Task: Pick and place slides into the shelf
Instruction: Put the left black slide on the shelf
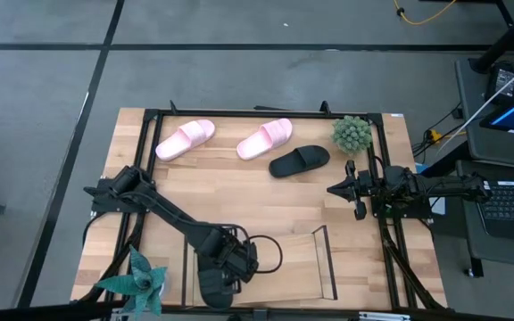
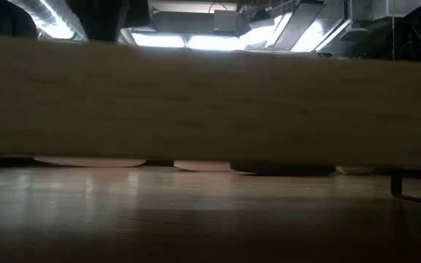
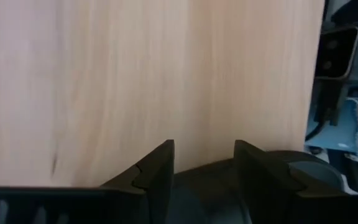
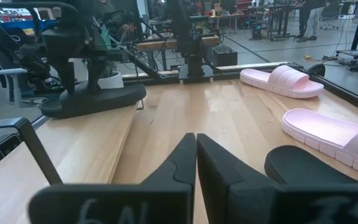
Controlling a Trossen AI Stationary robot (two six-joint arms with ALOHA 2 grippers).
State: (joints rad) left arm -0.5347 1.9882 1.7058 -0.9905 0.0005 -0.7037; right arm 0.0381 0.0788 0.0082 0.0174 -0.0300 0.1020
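Covering the whole work area, a light wooden table (image 1: 266,192) is seen, edged by a black frame (image 1: 266,113); grey floor crossed by dark lines lies around it; a workshop with desks and gear is seen beyond in the right wrist view; bright ceiling lights are seen in the low view, half blocked by a pale wooden board (image 2: 210,102). No writing can be read.

Four slides are counted; two pink slides (image 1: 186,139) (image 1: 265,138) and one black slide (image 1: 299,160) lie in a row at the table's far side; a second black slide (image 1: 214,287) is held over the left end of the shelf (image 1: 324,263), which stands at the near edge. Two plants are counted: a round green one (image 1: 352,133) at the far right, a spiky one (image 1: 136,278) at the near left.

The left gripper (image 3: 204,171) is clamped, fingers wide, on that black slide; the right gripper (image 4: 196,155), fingers together and empty, is held at the right edge, near the first black slide.
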